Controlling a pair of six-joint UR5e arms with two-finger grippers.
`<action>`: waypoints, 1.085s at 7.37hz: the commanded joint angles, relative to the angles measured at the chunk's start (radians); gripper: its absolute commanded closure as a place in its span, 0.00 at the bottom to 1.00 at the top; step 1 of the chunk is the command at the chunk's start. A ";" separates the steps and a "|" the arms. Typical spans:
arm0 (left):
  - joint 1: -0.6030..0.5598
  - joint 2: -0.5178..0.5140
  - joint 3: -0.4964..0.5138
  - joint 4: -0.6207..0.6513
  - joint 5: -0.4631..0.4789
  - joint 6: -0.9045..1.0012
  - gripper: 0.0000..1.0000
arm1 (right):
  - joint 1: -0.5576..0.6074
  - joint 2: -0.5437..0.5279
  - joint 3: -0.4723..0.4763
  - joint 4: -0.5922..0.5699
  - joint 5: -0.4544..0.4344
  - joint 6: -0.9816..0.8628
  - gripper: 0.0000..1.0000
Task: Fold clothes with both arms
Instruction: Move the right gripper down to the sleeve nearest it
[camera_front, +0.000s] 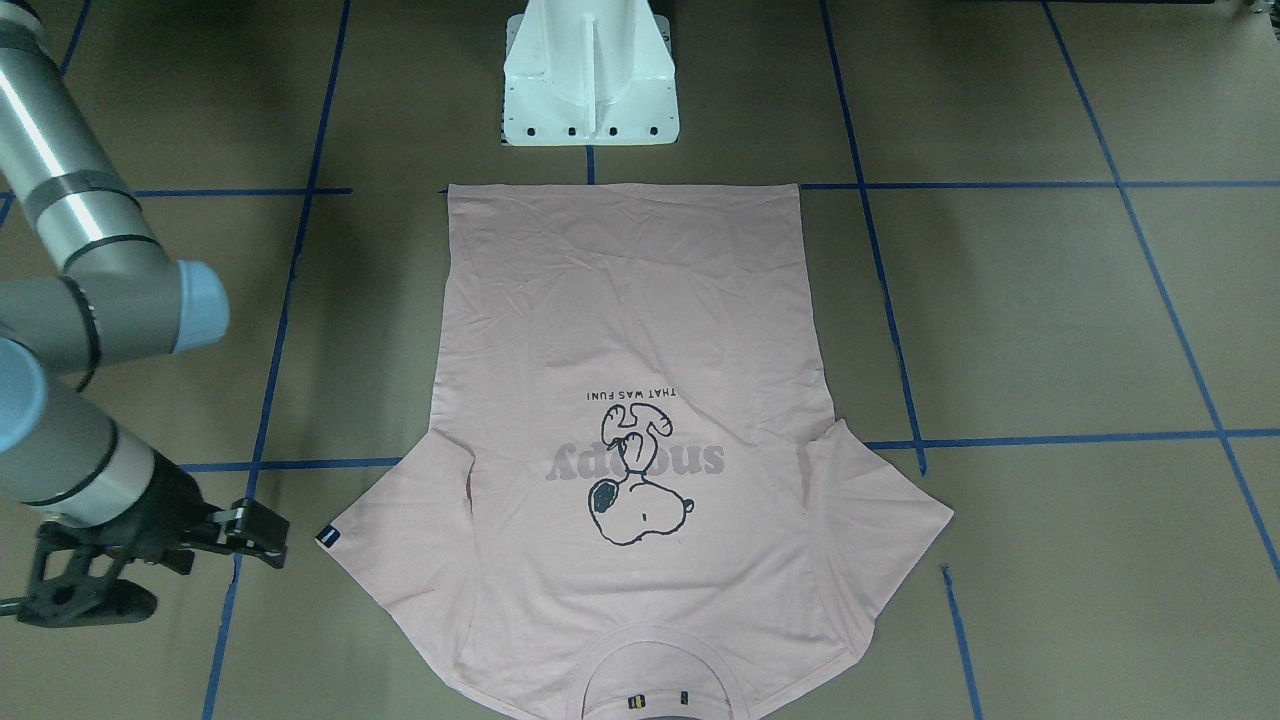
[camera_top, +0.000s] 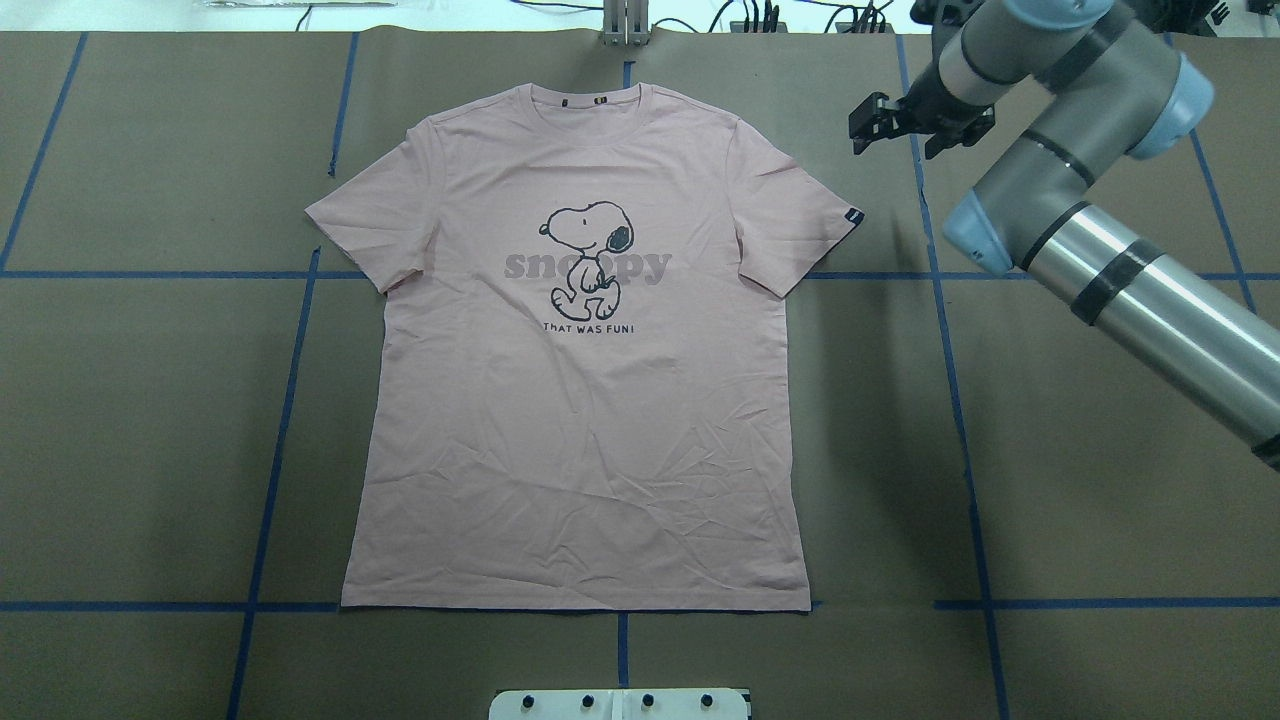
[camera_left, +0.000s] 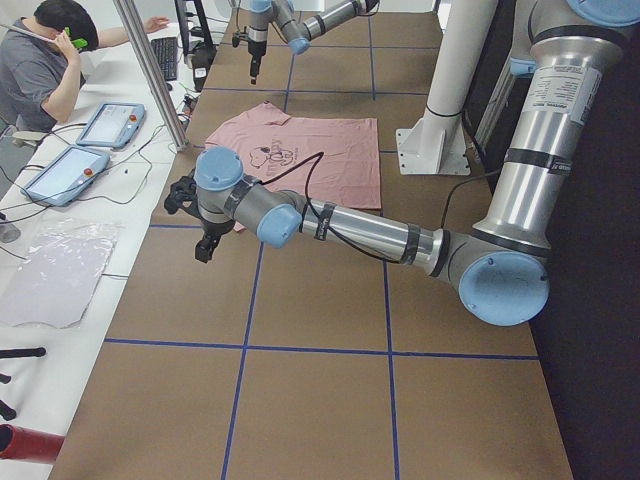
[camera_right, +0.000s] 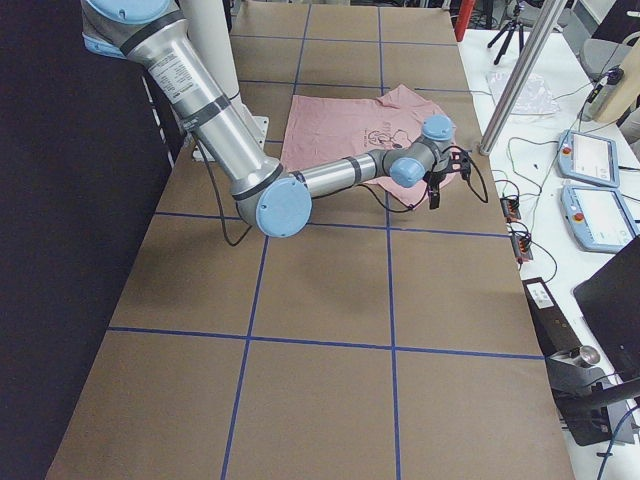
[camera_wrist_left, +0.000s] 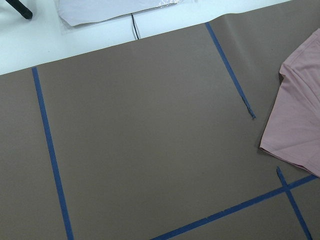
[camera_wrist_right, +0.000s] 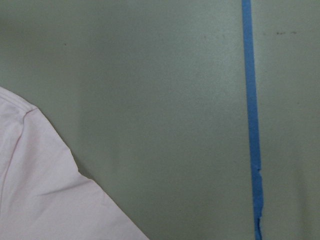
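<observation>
T-shirt (camera_top: 580, 400) lies flat mid-table, print up, its long axis running away from the base (camera_top: 620, 703) (collar at the far end). Right arm (camera_top: 1100, 250) bends inward, gripper (camera_top: 875, 125) near one sleeve (camera_top: 800, 230). Left arm (camera_left: 350, 225) stretches high, gripper (camera_left: 205, 240) hanging beyond the other sleeve. The right gripper is open; I cannot tell the left one's finger gap.

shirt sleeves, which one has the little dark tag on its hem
The sleeve on the robot's right: a small dark tag sits at its hem; the other sleeve is plain.
</observation>
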 joint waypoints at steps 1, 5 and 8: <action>0.034 -0.011 -0.004 -0.002 0.056 -0.059 0.00 | -0.078 -0.012 -0.018 0.020 -0.058 0.028 0.01; 0.034 -0.010 0.000 -0.002 0.056 -0.056 0.00 | -0.095 -0.006 -0.064 0.017 -0.075 0.017 0.07; 0.034 -0.001 0.006 -0.007 0.056 -0.049 0.00 | -0.095 -0.003 -0.065 0.016 -0.075 0.011 0.46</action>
